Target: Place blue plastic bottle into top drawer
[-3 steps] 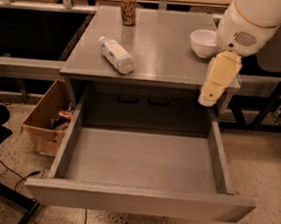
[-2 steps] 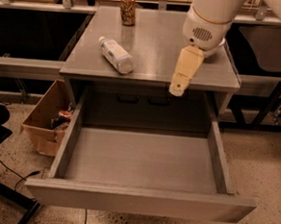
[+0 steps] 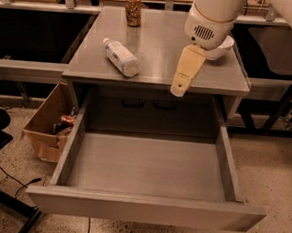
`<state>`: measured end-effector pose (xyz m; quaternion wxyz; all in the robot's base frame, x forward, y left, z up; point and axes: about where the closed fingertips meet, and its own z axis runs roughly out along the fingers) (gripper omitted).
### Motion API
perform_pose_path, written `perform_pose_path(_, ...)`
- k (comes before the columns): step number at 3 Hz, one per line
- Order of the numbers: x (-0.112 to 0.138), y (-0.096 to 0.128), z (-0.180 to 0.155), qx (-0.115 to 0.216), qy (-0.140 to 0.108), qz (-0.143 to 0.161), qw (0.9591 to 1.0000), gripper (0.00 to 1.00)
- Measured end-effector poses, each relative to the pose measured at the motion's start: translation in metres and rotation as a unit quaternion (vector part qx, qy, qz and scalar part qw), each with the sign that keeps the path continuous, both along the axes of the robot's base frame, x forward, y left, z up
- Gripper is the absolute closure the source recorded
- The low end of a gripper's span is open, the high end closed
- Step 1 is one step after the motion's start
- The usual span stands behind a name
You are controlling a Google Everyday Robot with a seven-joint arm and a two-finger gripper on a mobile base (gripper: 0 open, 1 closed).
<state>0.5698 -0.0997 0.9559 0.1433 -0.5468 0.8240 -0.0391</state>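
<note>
Item 1. Bottle [image 3: 121, 57]: clear plastic, white cap, pale label. It lies on its side on the left half of the surface [image 3: 161, 44], cap pointing to the back left, base near the front edge. It is not in the drawer and is well apart from the tool.

Item 2. Drawer [image 3: 144, 208]: wide, shallow, grey metal. It is pulled out from under the surface toward the onlooker, and its flat floor and low sides are in view.

Item 3. Tool [image 3: 178, 90]: a tan piece hanging from the white arm [image 3: 213, 18]. It slants down and to the left, with its tip over the front edge of the surface, right of centre. It holds nothing. From here I cannot tell whether it is apart or together.

Item 4. Can [image 3: 133, 10]: brown, patterned, upright at the back of the surface, behind the bottle.

Item 5. Bowl [image 3: 223, 48]: white, on the right of the surface, partly hidden by the arm.

Item 6. Box [image 3: 47, 126]: cardboard, open, on the floor just left of the drawer, with some things inside.
</note>
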Motion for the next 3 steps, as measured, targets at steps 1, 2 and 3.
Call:
perform_pose_path(1,0.038,0.016,0.013,0.009,-0.013,0.020,0.9997,0.00)
perform_pose_path(2,0.093,0.043,-0.006,0.003,0.013,-0.006,0.9999,0.00)
perform_pose_path(3,0.162,0.096,-0.010,-0.001,-0.009,-0.115,0.9934,0.00)
